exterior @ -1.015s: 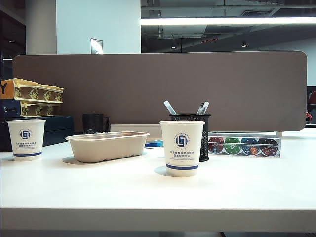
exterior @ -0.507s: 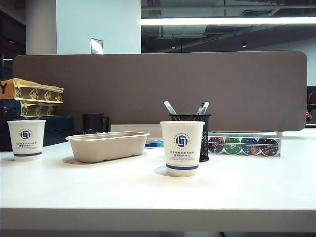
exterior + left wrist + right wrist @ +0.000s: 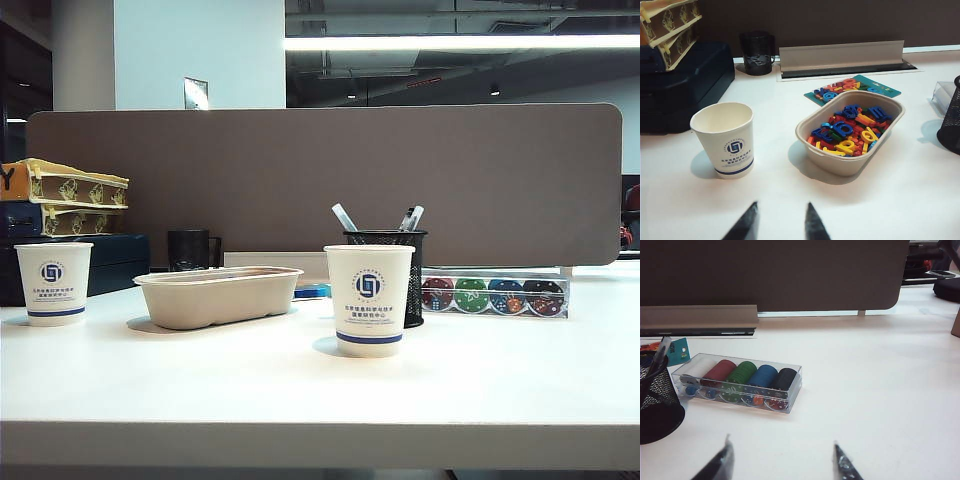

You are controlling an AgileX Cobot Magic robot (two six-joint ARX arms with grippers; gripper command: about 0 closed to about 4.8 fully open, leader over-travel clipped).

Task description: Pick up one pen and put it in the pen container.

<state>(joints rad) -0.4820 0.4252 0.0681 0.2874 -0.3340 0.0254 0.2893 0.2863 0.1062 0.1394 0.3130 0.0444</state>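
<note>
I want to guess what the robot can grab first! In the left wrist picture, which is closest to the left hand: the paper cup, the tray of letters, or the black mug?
From the left hand, mostly closed and low over the table:
1. Paper cup, just ahead, toward the dark boxes.
2. Tray of letters, a bit farther, on the other side.
3. Black mug, far back by the divider.
</note>
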